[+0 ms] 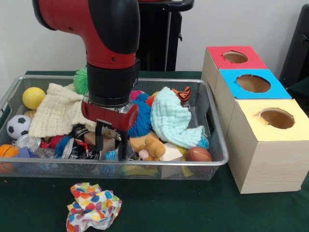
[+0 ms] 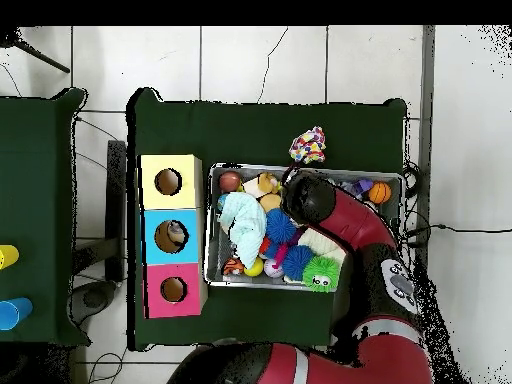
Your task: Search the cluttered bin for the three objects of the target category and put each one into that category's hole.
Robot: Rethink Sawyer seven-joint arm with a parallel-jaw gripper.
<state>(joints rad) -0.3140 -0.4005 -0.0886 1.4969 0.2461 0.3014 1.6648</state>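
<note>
The wire mesh bin sits on the green table, full of toys and cloths. My gripper reaches down into the clutter left of the bin's middle. Its two black fingers stand apart, on either side of a tan block, and look open. A clear wrinkly plastic piece lies at the bin's left end by the soccer ball. More clear plastic lies just right of it. In the overhead view the arm covers the gripper above the bin.
Three wooden boxes with holes stand right of the bin: red, blue, yellow. A multicoloured dotted cloth lies on the table in front. A cream cloth, a mint cloth and a plush animal crowd the gripper.
</note>
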